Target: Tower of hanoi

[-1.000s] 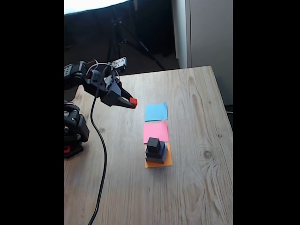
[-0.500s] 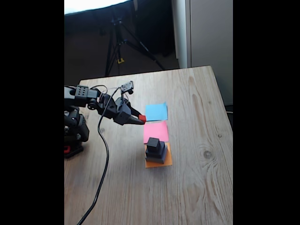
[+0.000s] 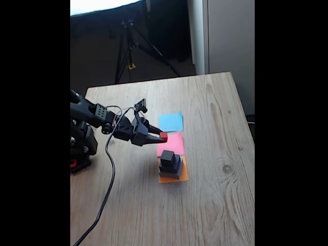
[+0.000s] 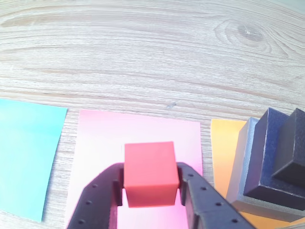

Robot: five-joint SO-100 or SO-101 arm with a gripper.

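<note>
three dark blocks (image 3: pixel 170 165) sit stacked on the orange paper (image 4: pixel 223 148) as the gripper (image 4: pixel 150 191), clamped on the red cube (image 4: pixel 150 172), hovers above the pink paper (image 4: pixel 143 129); lowering squarely before letting go looks wise.

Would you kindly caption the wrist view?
Claw gripping red cube above pink paper, beside stacked dark blocks.

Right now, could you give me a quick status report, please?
Gripper shut on red cube, above pink paper. Three dark blocks stacked on orange paper. Path unobstructed.
</note>
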